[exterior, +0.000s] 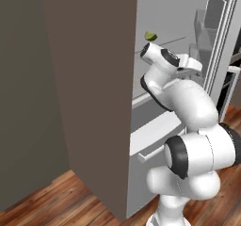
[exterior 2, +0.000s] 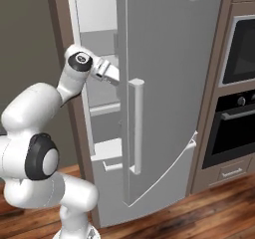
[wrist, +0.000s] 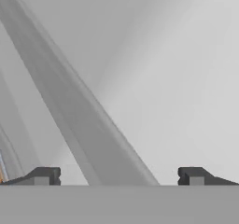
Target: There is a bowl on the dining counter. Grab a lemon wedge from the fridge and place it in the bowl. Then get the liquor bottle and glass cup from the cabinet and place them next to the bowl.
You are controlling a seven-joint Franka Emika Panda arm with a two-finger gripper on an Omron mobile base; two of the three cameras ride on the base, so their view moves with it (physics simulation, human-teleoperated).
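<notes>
Inside fridge (exterior 2: 164,83), gripper (wrist: 119,176) spread.

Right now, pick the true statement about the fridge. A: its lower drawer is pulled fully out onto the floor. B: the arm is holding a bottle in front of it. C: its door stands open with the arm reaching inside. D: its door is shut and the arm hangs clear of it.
C: the fridge door is swung open, and the open, empty gripper points at its pale interior.
</notes>
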